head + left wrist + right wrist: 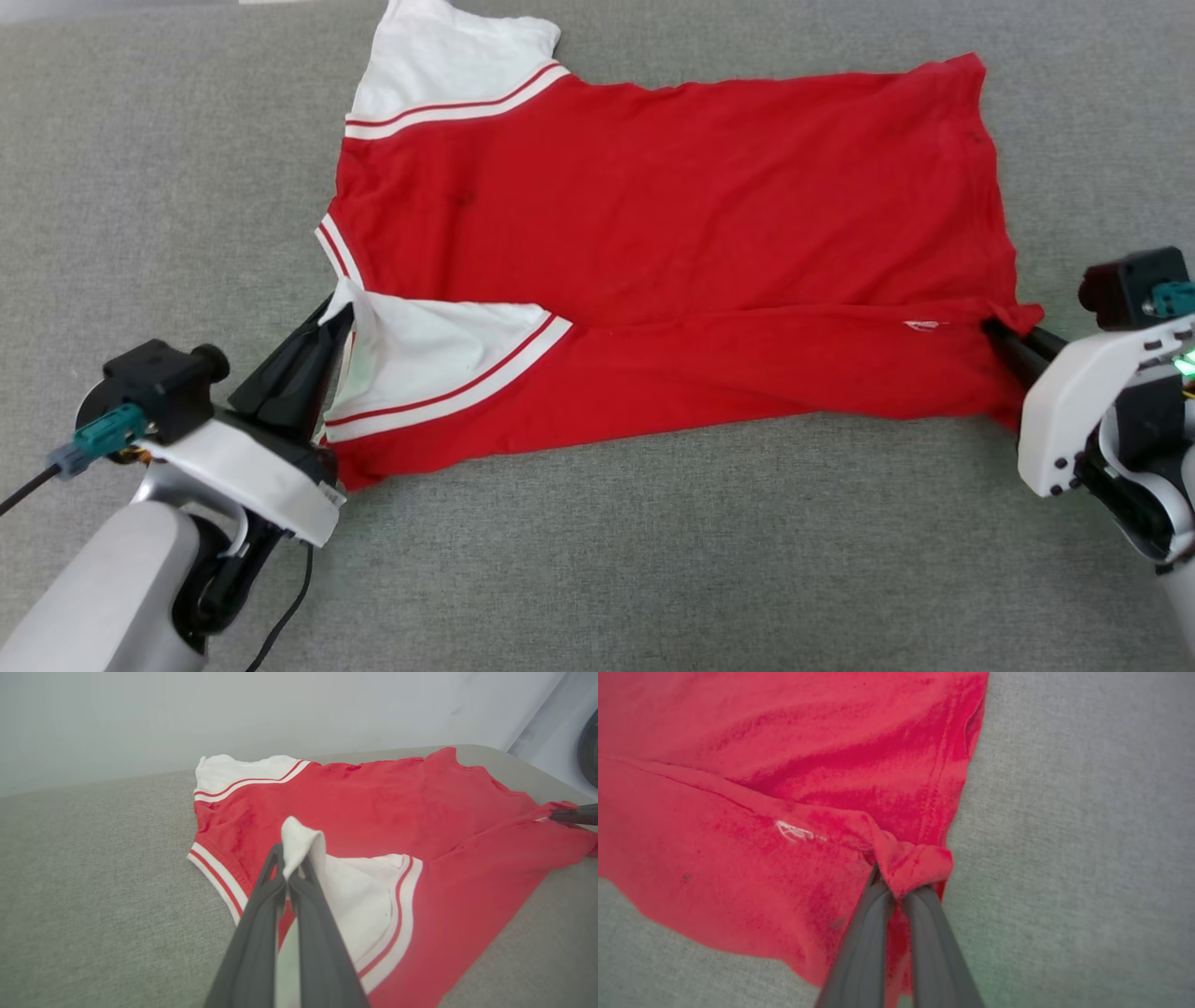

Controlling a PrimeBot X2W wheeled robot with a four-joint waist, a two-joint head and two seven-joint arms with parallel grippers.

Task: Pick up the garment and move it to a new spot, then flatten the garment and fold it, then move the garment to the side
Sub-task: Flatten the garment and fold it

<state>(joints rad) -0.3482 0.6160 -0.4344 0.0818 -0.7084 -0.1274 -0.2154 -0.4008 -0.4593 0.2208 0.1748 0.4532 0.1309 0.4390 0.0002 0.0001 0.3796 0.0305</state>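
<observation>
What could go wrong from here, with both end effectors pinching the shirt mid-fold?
1. The left end effector pinches only the tip of the near sleeve of the garment; it may slip free.
2. The right end effector holds a small bunched hem corner; uneven pull could skew the fold.

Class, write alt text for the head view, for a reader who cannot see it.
A red T-shirt with white sleeves lies on a grey fabric surface, its near side folded over. The left gripper is shut on the near white sleeve, the right gripper on the red hem corner.
</observation>
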